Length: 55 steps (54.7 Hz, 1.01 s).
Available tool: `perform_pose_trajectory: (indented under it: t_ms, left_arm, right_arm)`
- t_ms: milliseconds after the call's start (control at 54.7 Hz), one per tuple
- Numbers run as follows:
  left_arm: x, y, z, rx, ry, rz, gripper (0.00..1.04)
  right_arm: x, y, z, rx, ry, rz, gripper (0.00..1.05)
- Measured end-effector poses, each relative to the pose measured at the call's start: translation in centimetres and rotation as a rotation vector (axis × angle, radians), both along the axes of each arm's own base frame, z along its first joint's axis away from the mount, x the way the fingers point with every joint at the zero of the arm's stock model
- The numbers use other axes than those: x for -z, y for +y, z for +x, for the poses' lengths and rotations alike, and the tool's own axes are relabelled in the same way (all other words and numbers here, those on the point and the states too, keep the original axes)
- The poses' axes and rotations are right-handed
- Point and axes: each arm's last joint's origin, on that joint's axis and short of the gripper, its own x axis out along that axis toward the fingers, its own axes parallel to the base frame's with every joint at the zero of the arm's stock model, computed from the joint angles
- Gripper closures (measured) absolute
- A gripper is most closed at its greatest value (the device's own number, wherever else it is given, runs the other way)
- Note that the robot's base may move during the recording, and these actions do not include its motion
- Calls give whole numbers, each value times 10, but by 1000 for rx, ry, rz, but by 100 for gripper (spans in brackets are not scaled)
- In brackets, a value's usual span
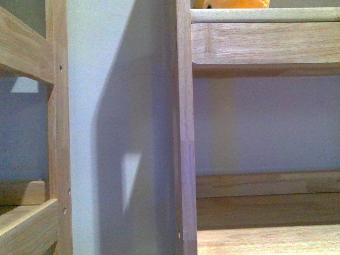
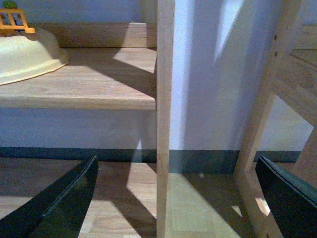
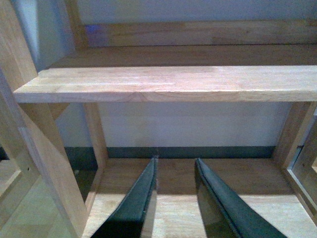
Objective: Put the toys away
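- The plush toy point(image 1: 231, 3) shows only as an orange sliver at the very top of the front view, resting on the upper shelf point(image 1: 265, 42) above a flat wooden rail point(image 1: 265, 15); its long axis cannot be judged from so little.
- No fingers touch it. Neither arm appears in the front view, and neither wrist view shows the toy, so it appears to sit well above where both sets of fingers point.
- Judged from the front view, the toy sits right of the wooden upright point(image 1: 186, 133), which suggests the right arm is the nearer one, though this is uncertain.
- The right gripper point(image 3: 176, 171) has its fingers point(image 3: 143, 198) drawn close with a narrow gap, grasping nothing; they point at the lowest board beneath a bare middle shelf point(image 3: 168, 82).
- The left gripper point(image 2: 176, 171) has its fingers point(image 2: 64, 203) spread wide and released, straddling a vertical post point(image 2: 165, 119), with the floor point(image 2: 198, 203) beyond.
- A cream upturned bowl-like object point(image 2: 27, 52) with a small orange-yellow toy piece point(image 2: 12, 20) on top of it rests on a shelf point(image 2: 99, 84) in the left wrist view; what it is cannot be told.
- If the toy counts as stowed, the task looks near done.
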Motion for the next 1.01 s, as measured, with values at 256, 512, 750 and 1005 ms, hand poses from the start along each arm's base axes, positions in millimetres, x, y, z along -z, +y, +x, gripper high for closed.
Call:
perform_pose_trajectory:
  t_ms: [256,512,750,1005]
  left_arm:
    - [0,0,0,1,0,0,6]
    - [0,0,0,0,0,0,6]
    - [0,0,0,0,0,0,6]
    - [0,0,0,0,0,0,6]
  right_arm:
    - [0,0,0,1,-5,-6,101]
    - [0,0,0,1,-5,-7,92]
    - [0,0,0,1,-5,-7,56]
    - [0,0,0,1,-5,-7,19]
